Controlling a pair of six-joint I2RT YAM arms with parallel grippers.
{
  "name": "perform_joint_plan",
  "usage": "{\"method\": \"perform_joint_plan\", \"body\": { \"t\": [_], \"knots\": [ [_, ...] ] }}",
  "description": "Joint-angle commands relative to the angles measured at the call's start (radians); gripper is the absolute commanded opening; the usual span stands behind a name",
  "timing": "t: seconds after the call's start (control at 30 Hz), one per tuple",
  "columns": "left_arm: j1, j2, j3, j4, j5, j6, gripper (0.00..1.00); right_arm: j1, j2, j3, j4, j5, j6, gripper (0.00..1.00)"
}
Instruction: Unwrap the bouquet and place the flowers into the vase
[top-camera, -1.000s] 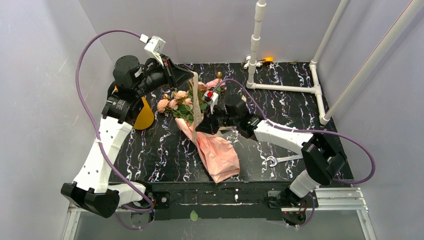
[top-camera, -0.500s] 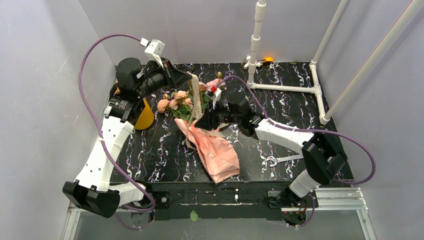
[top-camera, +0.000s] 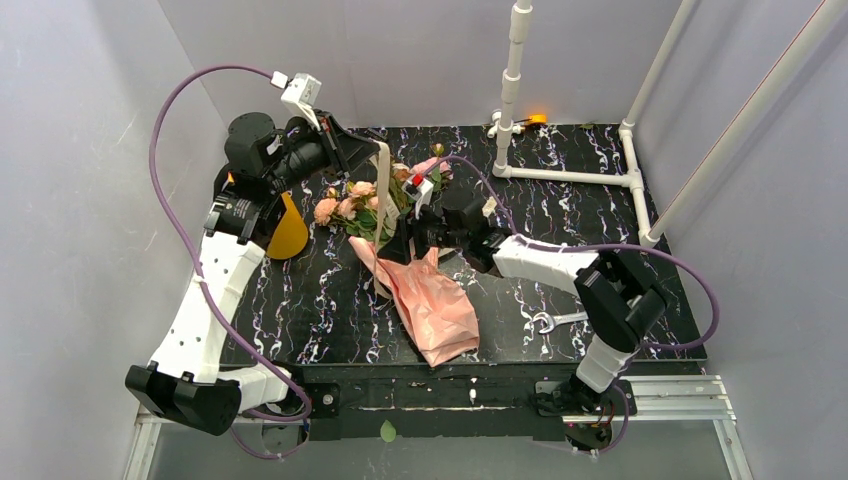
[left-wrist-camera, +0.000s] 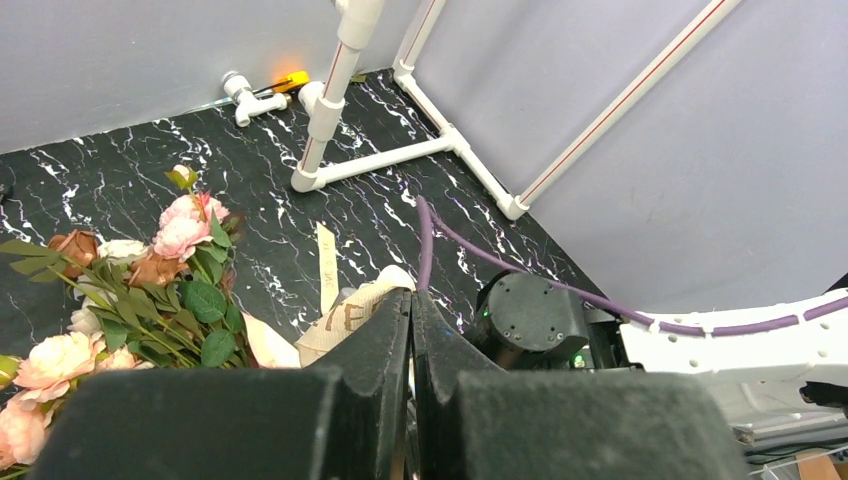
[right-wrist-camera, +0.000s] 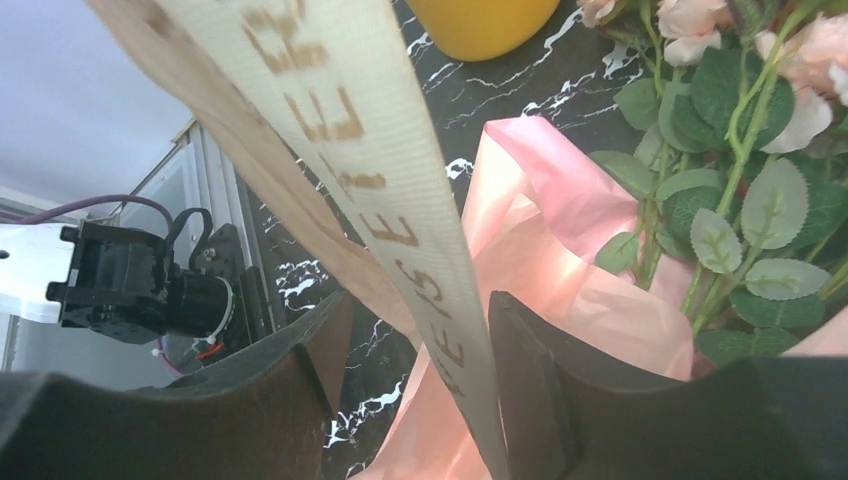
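The bouquet lies on the black marbled table. Its flowers (top-camera: 352, 207) point toward the back left, and their stems are wrapped in crinkled pink paper (top-camera: 432, 305). My left gripper (top-camera: 376, 156) hovers above the blooms, shut on the beige ribbon (left-wrist-camera: 345, 322), which hangs down from it. My right gripper (top-camera: 402, 244) sits at the top of the paper with its jaws apart. The ribbon (right-wrist-camera: 395, 190) runs loosely between its fingers (right-wrist-camera: 525, 370) without being pinched. The mustard-yellow vase (top-camera: 291, 235) stands at the left, partly behind my left arm, and its base (right-wrist-camera: 488, 22) shows in the right wrist view.
A white pipe frame (top-camera: 511, 88) rises at the back right, with its foot rails on the table. A silver wrench (top-camera: 560, 320) lies near the right arm's base. Grey walls close in the left, back and right sides. A green leaf (top-camera: 388, 432) lies below the table's front edge.
My right gripper has opened, let go of the ribbon and shifted a little left. My left gripper has barely moved and still holds the ribbon.
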Motion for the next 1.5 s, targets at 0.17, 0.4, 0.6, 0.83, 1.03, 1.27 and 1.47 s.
{"method": "perform_joint_plan", "body": {
  "t": [0.17,0.4,0.6,0.83,1.03,1.27,1.47],
  "knots": [
    [0.017,0.012,0.072,0.029,0.002,-0.014,0.0,0.063,0.059,0.043,0.141,-0.017,0.028,0.67],
    [0.028,0.024,0.096,0.037,-0.004,-0.027,0.0,0.082,0.113,0.062,0.139,0.023,0.024,0.66],
    [0.043,0.019,0.098,0.027,-0.036,-0.014,0.0,0.086,0.112,0.022,0.157,0.037,0.017,0.57],
    [0.059,0.008,0.08,-0.006,-0.124,0.027,0.0,0.086,0.019,-0.013,0.099,0.046,-0.048,0.22],
    [0.061,-0.001,0.004,-0.022,-0.135,0.096,0.0,0.083,-0.048,0.037,-0.045,0.008,-0.124,0.01],
    [0.065,0.0,-0.081,-0.151,-0.125,0.178,0.01,0.029,-0.116,0.169,-0.186,-0.02,-0.172,0.01],
    [0.066,-0.004,-0.144,-0.227,-0.044,0.212,0.18,-0.052,-0.151,0.257,-0.261,-0.052,-0.193,0.01]
  ]
}}
